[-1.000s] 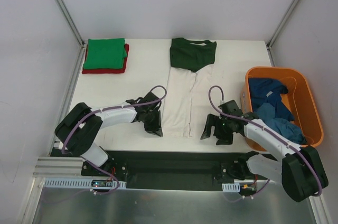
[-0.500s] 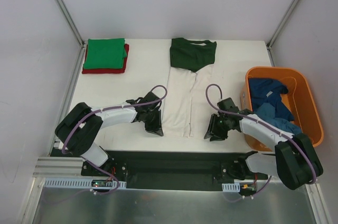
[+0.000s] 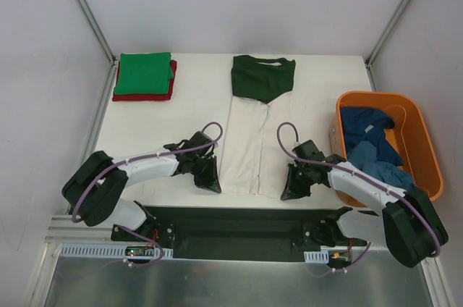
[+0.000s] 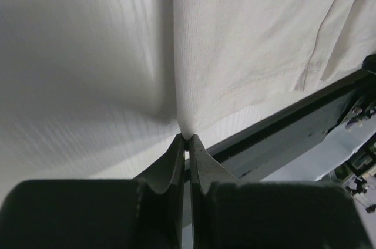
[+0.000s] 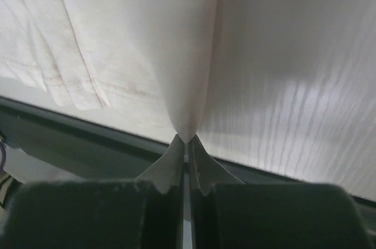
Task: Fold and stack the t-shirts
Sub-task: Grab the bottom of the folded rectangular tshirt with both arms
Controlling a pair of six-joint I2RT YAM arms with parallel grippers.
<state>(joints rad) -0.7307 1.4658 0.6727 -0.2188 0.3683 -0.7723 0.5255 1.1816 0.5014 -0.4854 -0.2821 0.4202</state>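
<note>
White tee (image 3: 249, 151) lies mid-table (image 3: 188, 115), collar at 12 o'clock, left jaws and right jaws each pinched on a 6 o'clock hem corner (floppy light cloth, corners grip best).

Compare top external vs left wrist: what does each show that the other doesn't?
Only top external: the green tee stacked on the red tee at the far left, the tub holding blue tees, the right gripper, and the dark green top of the white tee.
Only left wrist: the fingers shut on a pinched ridge of white cloth, plus the hem stitching.
Both: the left gripper at the white tee's near left corner.
</note>
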